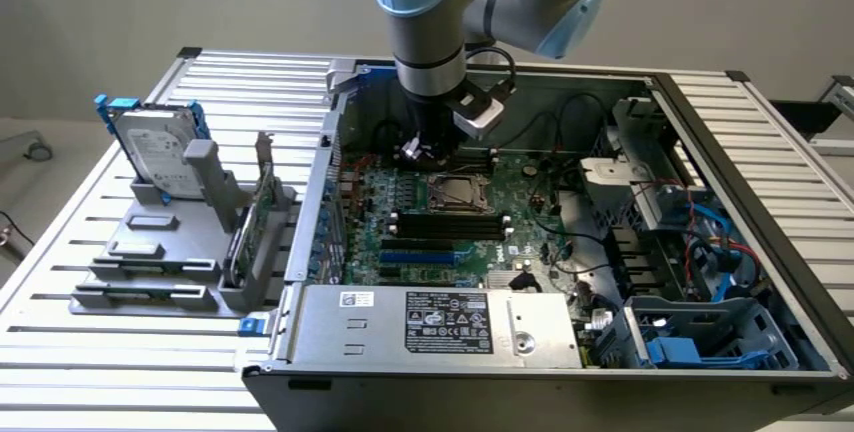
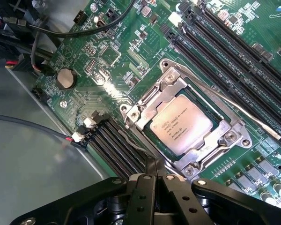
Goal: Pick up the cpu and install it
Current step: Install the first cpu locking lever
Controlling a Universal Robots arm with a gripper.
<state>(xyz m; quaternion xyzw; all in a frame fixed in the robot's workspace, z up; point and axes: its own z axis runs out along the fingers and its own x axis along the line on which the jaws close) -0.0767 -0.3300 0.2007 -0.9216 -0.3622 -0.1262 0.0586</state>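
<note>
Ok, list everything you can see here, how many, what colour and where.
table: one, silver slats, under everything
computer case: one, dark grey, open, on the table
motherboard: one, green, inside the case
socket: one, silver frame, on the motherboard
cpu: one, silvery-grey, seated in the socket
memory slots: several, black, flanking the socket
coin battery: one, silver, on the motherboard
power supply: one, silver, inside the case
hard drive: one, silver in blue bracket, upright in the rack
rack: one, grey, exterior view's left of the case
arm: one, grey and pale blue, reaching into the case
pincer: one, black, shut, empty, near the socket
</note>
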